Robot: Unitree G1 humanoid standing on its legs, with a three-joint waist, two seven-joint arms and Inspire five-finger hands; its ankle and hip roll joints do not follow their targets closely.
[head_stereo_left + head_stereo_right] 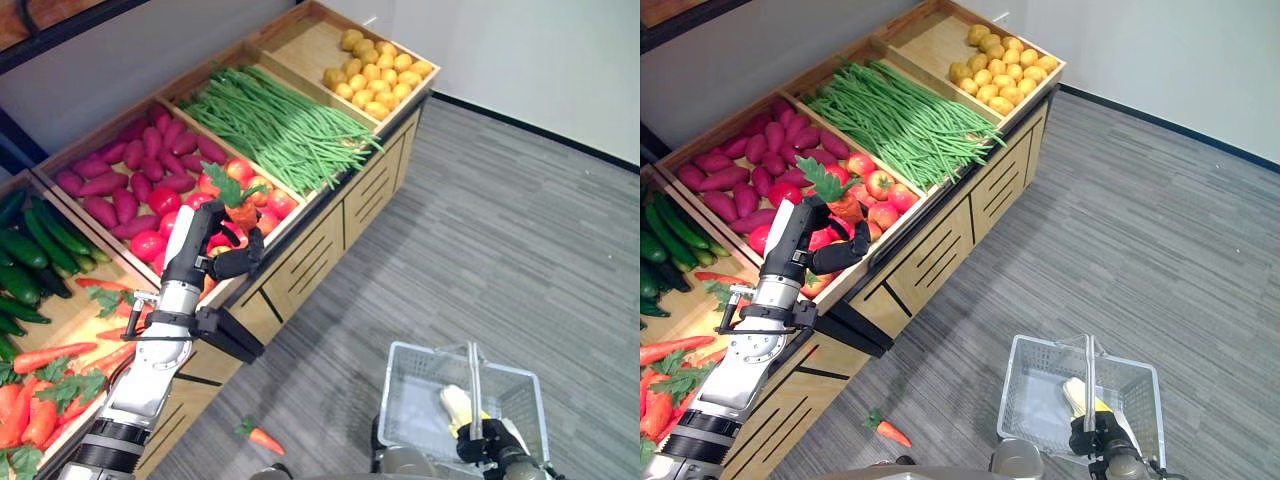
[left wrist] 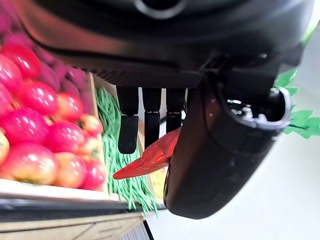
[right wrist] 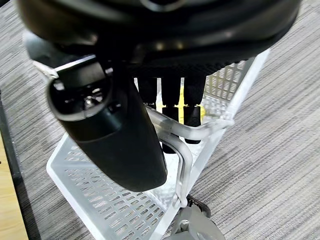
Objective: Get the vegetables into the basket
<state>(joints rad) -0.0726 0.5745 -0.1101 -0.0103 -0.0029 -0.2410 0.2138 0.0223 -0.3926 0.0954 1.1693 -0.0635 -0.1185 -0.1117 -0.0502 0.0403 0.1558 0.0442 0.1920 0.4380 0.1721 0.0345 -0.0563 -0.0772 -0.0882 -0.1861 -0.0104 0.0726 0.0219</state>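
My left hand is over the tomato bin of the wooden stand, shut on an orange carrot whose green leaves stick up above the fingers. The carrot also shows as an orange body just above the hand. At the lower right my right hand is shut on the handle of a light grey plastic basket standing on the floor. A pale yellow vegetable lies inside the basket. Another carrot lies on the floor by the stand.
The stand holds bins of cucumbers, carrots, purple sweet potatoes, tomatoes, green beans and yellow potatoes. Grey carpet spreads to the right, up to a white wall.
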